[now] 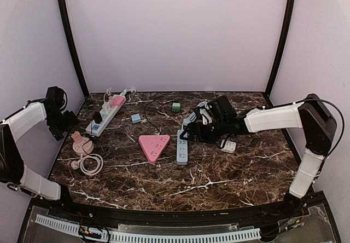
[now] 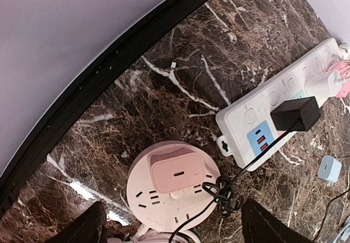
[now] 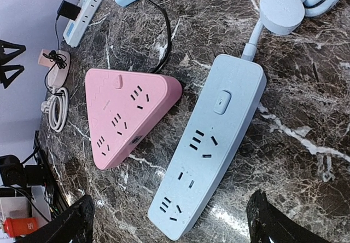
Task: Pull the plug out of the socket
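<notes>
A round pink socket lies on the marble table with a pink square plug seated in it. My left gripper is open just above it, a finger on either side. A white power strip holds a black plug, a white plug and a pink one. My right gripper is open and empty over the near end of a blue power strip, whose sockets are empty.
A pink triangular socket lies left of the blue strip. A coiled white cable lies by the round socket and a thin black cord crosses it. Small blue and green cubes and a white adapter lie about.
</notes>
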Available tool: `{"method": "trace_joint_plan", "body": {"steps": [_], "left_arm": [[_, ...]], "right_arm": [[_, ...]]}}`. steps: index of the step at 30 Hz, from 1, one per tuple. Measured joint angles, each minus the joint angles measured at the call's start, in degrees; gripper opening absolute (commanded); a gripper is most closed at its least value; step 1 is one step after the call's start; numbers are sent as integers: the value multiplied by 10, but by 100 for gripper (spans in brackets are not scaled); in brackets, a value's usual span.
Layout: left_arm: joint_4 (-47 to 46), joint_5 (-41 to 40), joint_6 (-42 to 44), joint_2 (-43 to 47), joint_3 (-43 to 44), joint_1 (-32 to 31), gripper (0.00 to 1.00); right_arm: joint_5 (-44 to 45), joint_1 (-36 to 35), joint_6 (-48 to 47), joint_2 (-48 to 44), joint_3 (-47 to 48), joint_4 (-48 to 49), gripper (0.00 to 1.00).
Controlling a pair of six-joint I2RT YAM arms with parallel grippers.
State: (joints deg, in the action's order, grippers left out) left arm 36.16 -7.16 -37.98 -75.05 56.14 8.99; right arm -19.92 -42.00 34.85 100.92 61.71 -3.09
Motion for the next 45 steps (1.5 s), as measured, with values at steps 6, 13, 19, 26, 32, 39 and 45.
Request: {"method": "trace_joint_plan", "body": {"steps": [6,13,19,26,32,39,45], "left_arm": [[6,-15,-45,-41,5,0,81],[33,-28,-91,-132,74,0,78],[36,-28,-112,-161,84,0,74],[42,-21,-124,-182,84,0,62],[35,-2,-124,-183,68,0,52],[22,15,-122,-175,36,-16,44],[31,17,-124,-136,12,-74,33]], "right_arm": [[-11,0,0,11,1,3,93],[-15,0,1,12,2,13,93],[-18,-2,2,14,2,23,93],[-22,-2,2,18,2,30,93],[-24,-3,8,22,3,38,93],[-27,-11,10,35,7,40,93],[-28,-17,10,36,15,40,93]]}}
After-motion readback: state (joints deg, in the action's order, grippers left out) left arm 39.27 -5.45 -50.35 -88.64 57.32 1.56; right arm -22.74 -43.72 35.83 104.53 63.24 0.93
